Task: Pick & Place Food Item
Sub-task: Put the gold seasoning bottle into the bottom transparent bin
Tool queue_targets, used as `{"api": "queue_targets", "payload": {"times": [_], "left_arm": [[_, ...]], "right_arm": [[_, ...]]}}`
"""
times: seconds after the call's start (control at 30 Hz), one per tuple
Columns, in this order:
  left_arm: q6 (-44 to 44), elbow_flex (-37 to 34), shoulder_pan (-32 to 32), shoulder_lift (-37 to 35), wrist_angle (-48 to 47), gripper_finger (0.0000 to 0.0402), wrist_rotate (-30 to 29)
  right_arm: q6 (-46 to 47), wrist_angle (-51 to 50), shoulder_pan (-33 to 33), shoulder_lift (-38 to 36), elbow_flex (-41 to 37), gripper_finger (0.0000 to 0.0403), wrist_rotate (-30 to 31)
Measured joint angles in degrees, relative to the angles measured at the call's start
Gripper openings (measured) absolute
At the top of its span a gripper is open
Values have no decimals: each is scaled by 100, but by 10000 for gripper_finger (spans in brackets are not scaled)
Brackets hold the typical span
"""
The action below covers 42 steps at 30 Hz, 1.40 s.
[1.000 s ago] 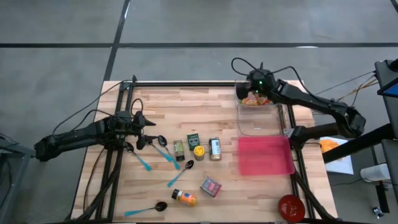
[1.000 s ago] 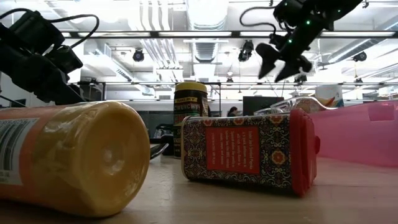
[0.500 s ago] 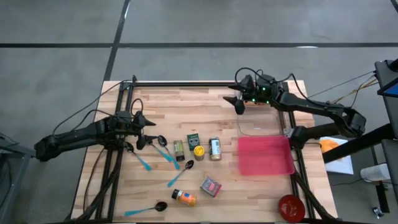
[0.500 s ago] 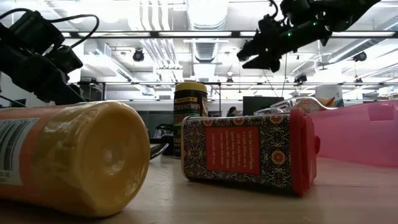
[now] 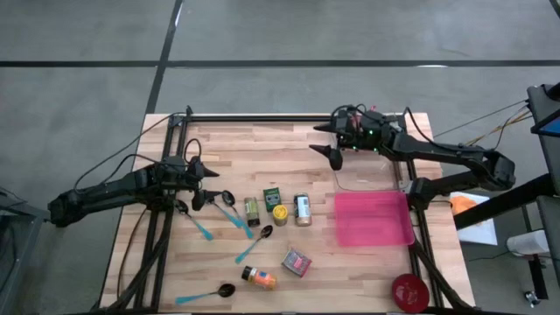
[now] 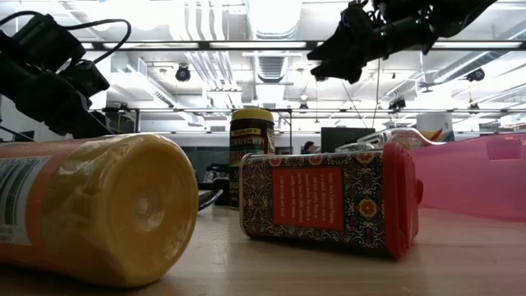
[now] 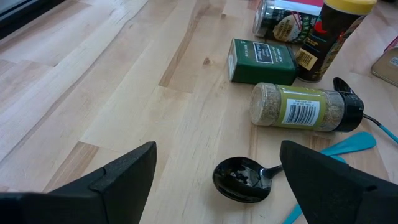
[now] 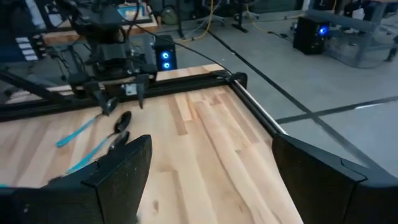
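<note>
The right arm reaches in from the table's right edge, extended along the far side of the table, with the right gripper (image 5: 332, 145) raised above the wood near the far rail. Its fingers are spread wide and hold nothing; the right wrist view shows only bare planks between them. Just beside this gripper, toward the right edge, lies the clear container (image 5: 366, 171); whether food sits in it cannot be told, as the arm covers its far end. The pink bin (image 5: 373, 219) lies nearer the front, beyond the container.

The left arm stretches in from the left edge, low and nearly level. The left gripper (image 5: 208, 185) hangs just above the table, jaws wide apart and empty. Directly ahead of it in the left wrist view lies a black spoon (image 7: 241, 179); beyond it lie a herb jar (image 7: 305, 107) on its side, a green box (image 7: 261, 60) and a yellow-capped bottle (image 7: 328, 38).

Well apart from both grippers, toward the front of the table, lie a patterned tin (image 5: 297, 261) and an orange bottle (image 5: 260, 278), both on their sides. A red bowl (image 5: 409, 292) sits at the front right corner. Blue-handled spoons (image 5: 251, 246) are scattered between the left gripper and the front edge.
</note>
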Motion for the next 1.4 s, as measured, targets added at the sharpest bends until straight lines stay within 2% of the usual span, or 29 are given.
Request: {"api": "queue_targets", "payload": {"times": [0.17,0.23,0.47,0.67,0.83,0.93,1.17,1.4], "left_arm": [[-2,0,0,0,0,345,0],[0,0,-2,0,0,345,0],[-2,0,0,0,0,345,0],[0,0,0,0,0,345,0],[0,0,-2,0,0,345,0],[-1,0,-1,0,0,345,0],[-1,0,-2,0,-1,345,0],[0,0,-1,3,0,345,0]], "right_arm": [[-217,15,356,-1,4,330,17],[-188,19,548,-1,4,330,239],[521,-104,1368,-1,-61,330,1612],[1691,-641,2117,1,-64,330,3232],[2214,-676,2667,1,-66,330,3902],[2435,-918,2898,1,42,329,4088],[2629,-1198,3104,39,141,329,4061],[4021,-2055,3143,115,182,329,4027]]}}
